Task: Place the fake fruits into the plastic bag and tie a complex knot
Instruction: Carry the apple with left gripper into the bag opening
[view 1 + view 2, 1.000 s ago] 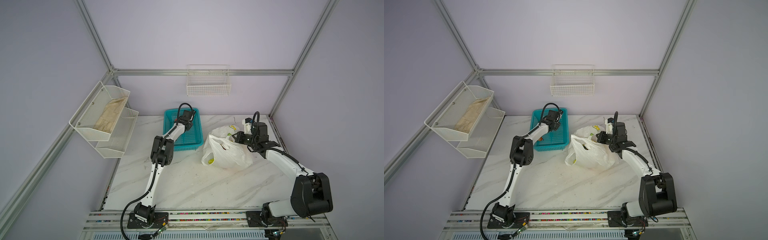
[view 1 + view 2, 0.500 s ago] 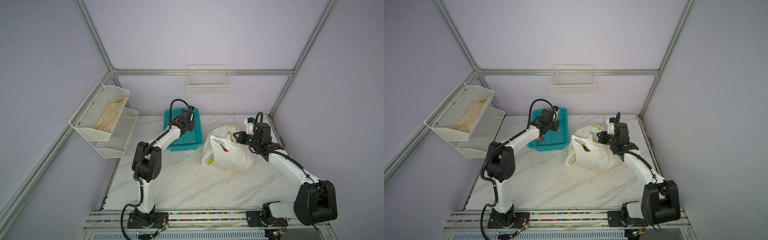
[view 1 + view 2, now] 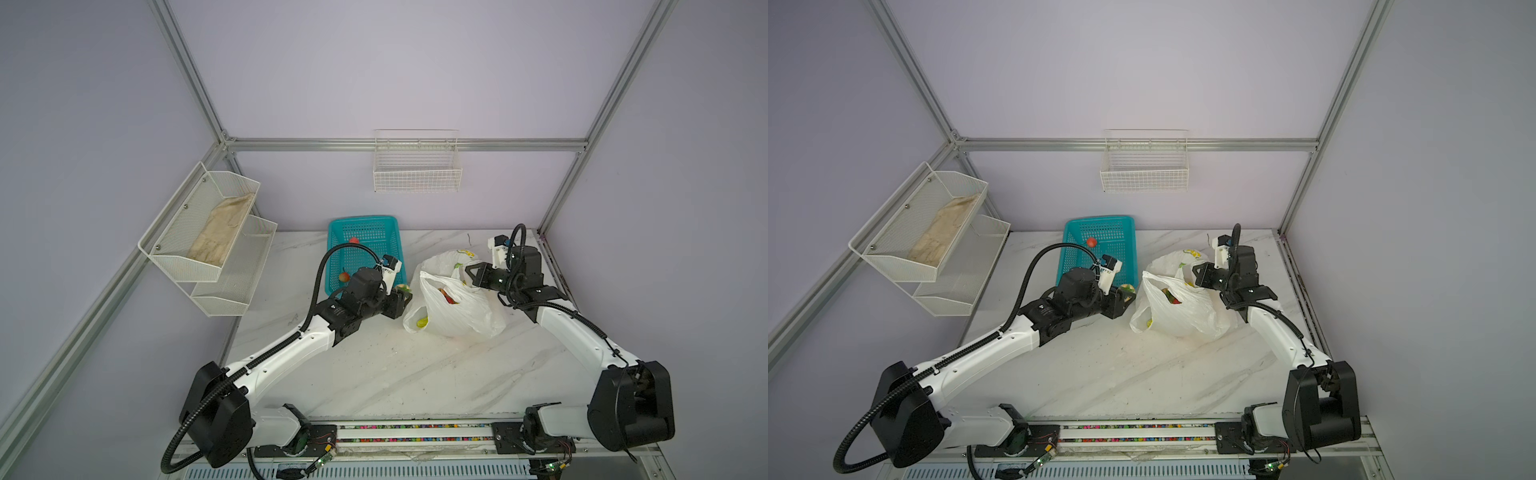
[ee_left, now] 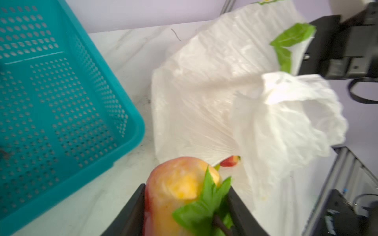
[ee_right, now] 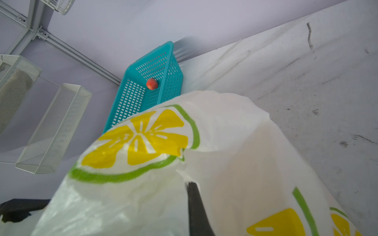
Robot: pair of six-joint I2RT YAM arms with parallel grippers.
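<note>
Left end effector (image 3: 400,299): part-open, gripping a red-yellow fake fruit (image 4: 173,183) just beside the mouth of the plastic bag (image 3: 457,318).
Right end effector (image 3: 470,273): closed tight, pinching the bag's rim.
Bag: on the bench (image 3: 395,374).

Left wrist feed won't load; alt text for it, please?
The left gripper holds a red-yellow fake fruit with green leaves, close before the plastic bag, whose open mouth shows a red fruit inside. The teal basket stands beside the bag.
</note>
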